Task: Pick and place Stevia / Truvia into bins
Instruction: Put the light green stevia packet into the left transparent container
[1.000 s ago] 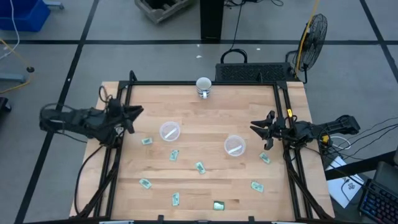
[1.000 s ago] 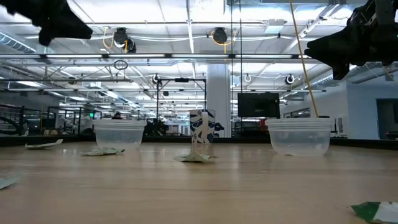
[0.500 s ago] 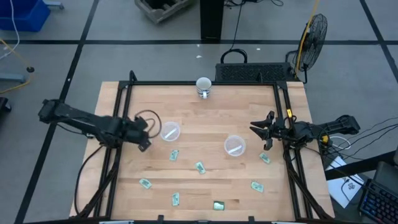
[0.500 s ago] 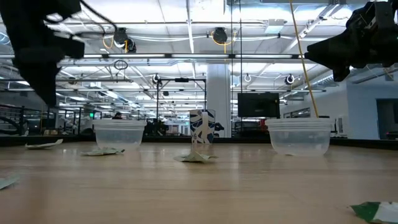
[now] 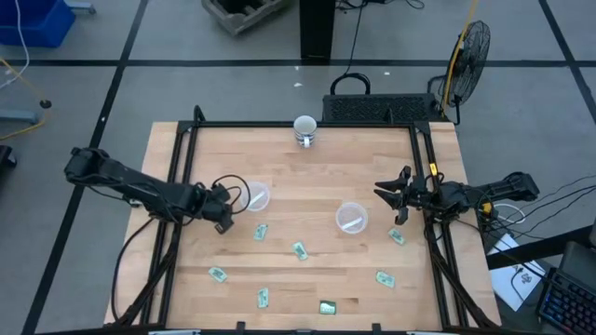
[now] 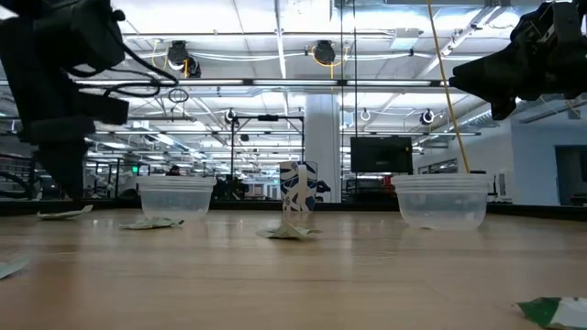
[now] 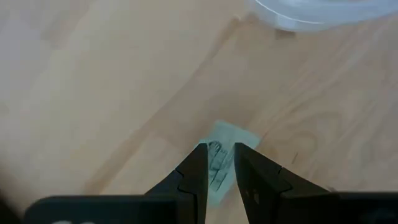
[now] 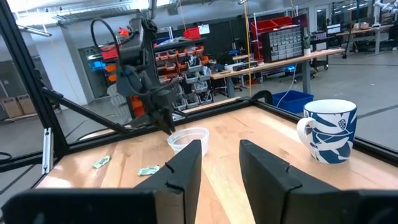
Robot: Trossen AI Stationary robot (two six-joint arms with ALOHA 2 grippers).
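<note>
Overhead, the left pincer hangs just left of the left bin, over the desk, covering the sachet. From its wrist, that sachet lies directly beneath, between narrowly parted fingers. The right pincer, far right, waits slightly parted.

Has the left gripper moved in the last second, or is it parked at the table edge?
Yes. In the high view the left gripper has swung in from the left frame rail to just beside the left clear cup, above a sachet.
</note>
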